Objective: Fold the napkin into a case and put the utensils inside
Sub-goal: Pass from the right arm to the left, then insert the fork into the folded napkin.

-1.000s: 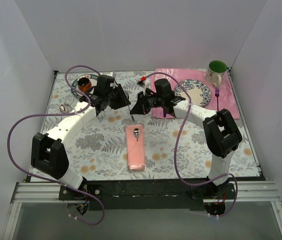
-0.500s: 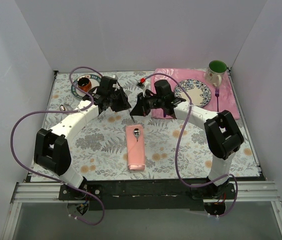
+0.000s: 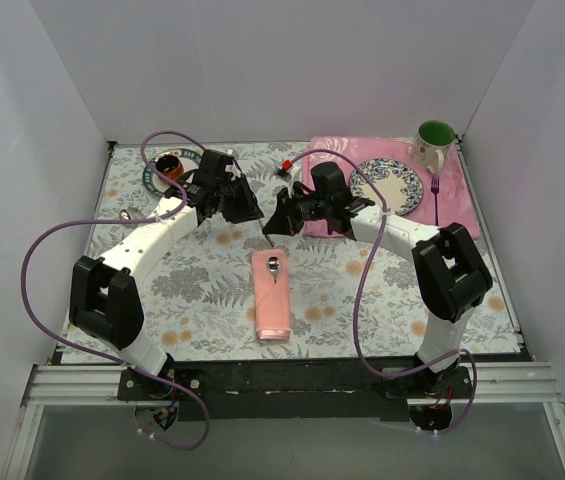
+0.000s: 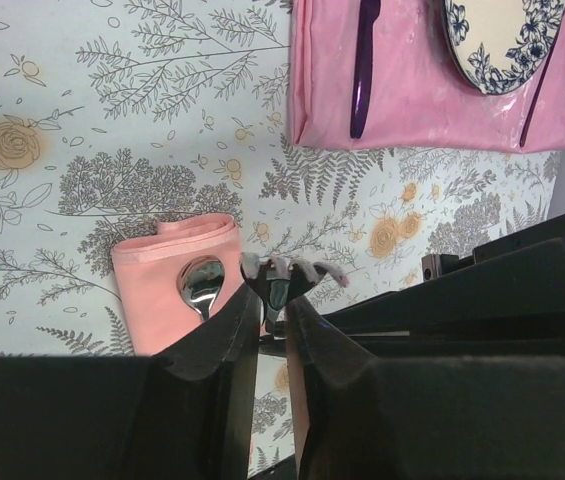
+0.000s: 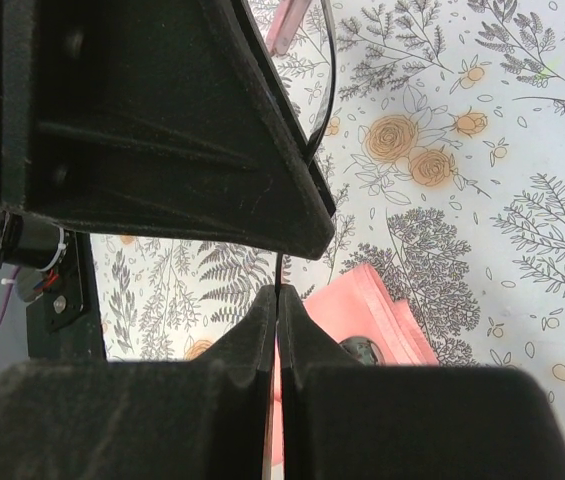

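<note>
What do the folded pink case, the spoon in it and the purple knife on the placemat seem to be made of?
The case: soft matte cloth, judging by its rolled, layered edge. The spoon: polished metal, its bowl mirror-bright. The purple knife: probably metal with a purple finish, with a glossy sheen, though the look leaves that open.

The left arm point(image 3: 152, 240) and right arm point(image 3: 402, 230) bend inward, their wrists close together. The left gripper point(image 4: 272, 297) shows a narrow slit between its jaws; the right gripper point(image 5: 276, 293) is pressed tight together.
</note>
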Available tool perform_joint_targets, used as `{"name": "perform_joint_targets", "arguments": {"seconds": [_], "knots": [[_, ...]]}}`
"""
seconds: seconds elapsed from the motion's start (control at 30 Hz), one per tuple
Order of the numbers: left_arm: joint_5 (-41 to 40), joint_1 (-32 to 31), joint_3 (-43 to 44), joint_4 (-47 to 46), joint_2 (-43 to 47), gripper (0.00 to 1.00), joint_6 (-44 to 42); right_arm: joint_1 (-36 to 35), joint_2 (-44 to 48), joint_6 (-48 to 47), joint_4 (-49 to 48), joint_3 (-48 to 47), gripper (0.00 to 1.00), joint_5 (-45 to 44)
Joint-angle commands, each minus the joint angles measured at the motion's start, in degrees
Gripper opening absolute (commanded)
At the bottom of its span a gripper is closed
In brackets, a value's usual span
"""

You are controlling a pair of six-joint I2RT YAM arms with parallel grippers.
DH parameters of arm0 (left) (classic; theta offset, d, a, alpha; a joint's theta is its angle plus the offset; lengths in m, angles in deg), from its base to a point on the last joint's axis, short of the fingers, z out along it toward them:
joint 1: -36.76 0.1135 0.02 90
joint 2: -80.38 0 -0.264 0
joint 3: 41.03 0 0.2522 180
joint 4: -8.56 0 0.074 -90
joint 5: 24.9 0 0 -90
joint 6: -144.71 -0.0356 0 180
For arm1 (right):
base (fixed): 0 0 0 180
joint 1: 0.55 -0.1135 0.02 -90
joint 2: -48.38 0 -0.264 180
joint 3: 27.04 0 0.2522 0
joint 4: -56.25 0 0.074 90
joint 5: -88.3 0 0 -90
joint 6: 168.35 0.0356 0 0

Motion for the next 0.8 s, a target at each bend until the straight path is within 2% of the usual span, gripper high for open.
{"name": "perform_joint_targets", "arguments": {"seconds": [0.0,0.1,0.2,0.23,0.27,0.33,0.37,0.43,0.5,0.57,0.77], "knots": [[1.1,0.7,2.0,0.7,0.6,0.10,-0.2,-0.4,2.9,-1.4,-1.0,0.2,0.01,1.2],[2.0,0.7,1.7,0.3,0.6,0.00,0.1,-0.5,2.7,-1.2,-1.1,-0.2,0.01,1.3],[1.6,0.7,1.6,0.5,0.7,0.00,-0.1,-0.5,1.9,-0.2,0.5,-1.8,0.01,2.1],[1.3,0.7,1.5,0.7,0.7,0.00,-0.2,-0.4,1.6,-0.1,1.5,-2.6,0.06,2.1],[1.0,0.7,1.5,0.8,0.7,0.00,-0.5,-0.4,1.1,0.3,2.5,-3.3,0.19,1.5],[0.6,0.6,0.7,1.4,1.2,0.00,-1.0,-0.1,1.0,0.8,5.8,-5.1,0.34,0.6],[0.5,0.6,0.1,1.6,1.3,0.00,-1.2,0.5,1.6,1.0,6.3,-5.2,0.46,0.5],[-0.2,0.6,-1.2,1.9,1.9,0.00,-1.5,1.4,2.9,1.5,6.8,-4.4,0.58,0.4],[-0.4,0.6,-2.9,2.6,1.8,0.00,-2.0,2.7,5.5,1.5,6.9,-3.3,0.74,-0.3],[-0.1,0.7,-3.3,3.0,1.1,0.00,-2.8,3.9,7.4,0.6,8.4,-2.0,0.83,-1.1],[2.7,0.6,-0.4,8.4,-3.8,0.00,-5.3,8.0,8.5,-0.7,12.4,-0.6,0.84,-1.3]]}}
